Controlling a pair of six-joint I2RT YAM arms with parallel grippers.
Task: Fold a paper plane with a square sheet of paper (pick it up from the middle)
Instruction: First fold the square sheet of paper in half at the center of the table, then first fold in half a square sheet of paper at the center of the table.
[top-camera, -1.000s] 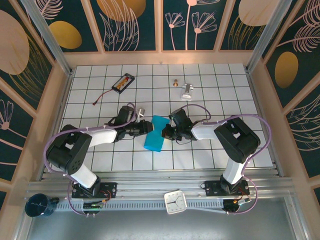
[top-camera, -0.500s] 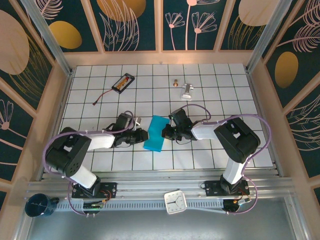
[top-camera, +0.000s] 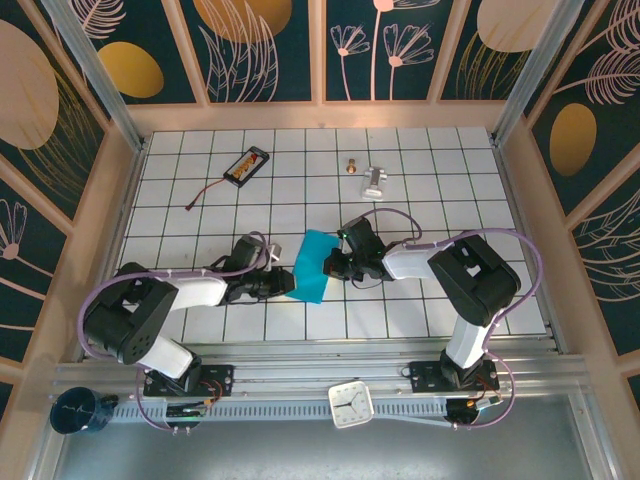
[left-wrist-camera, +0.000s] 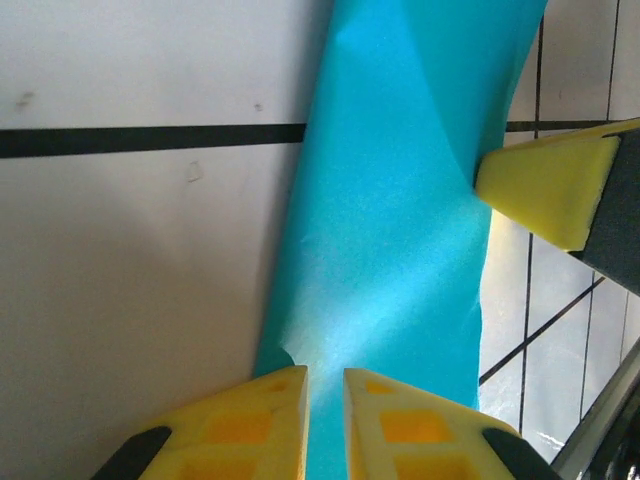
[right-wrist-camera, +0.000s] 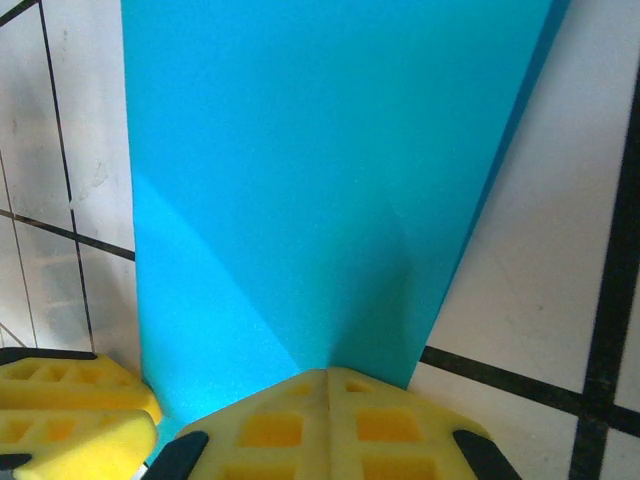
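1. Black battery pack (top-camera: 247, 165) with an orange label lies at the far left of the white tiled table (top-camera: 426, 313). A thin wire trails from it to the left, and it is well apart from both arms.
2. The left arm (top-camera: 195, 288) lies low over the tiles and reaches to the right. The left gripper (top-camera: 289, 286) is at the near left corner of the sheet of paper (top-camera: 312, 266).
3. In the left wrist view, the left gripper (left-wrist-camera: 325, 400) has its yellow pads nearly together, with a slim slit between them. The end of the sheet of paper (left-wrist-camera: 400, 200) runs into that slit, but I cannot tell whether the pads pinch it.
4. The teal-blue sheet lies in the middle of the table between the two grippers. It is folded into a narrow band that runs from far to near, slightly tilted.
5. The right gripper (top-camera: 331, 266) meets the sheet's right edge. In the right wrist view, the right gripper (right-wrist-camera: 328, 400) has its fingers pressed together with no gap, clamped on the paper's edge, and a crease runs up from their seam.
6. A white clock (top-camera: 351, 404) sits on the near rail.
7. A small brass piece (top-camera: 351, 166) and a silver metal piece (top-camera: 373, 181) lie just beside each other on the far tiles.
8. The right arm (top-camera: 470, 275) stands at the right and bends left toward the sheet.
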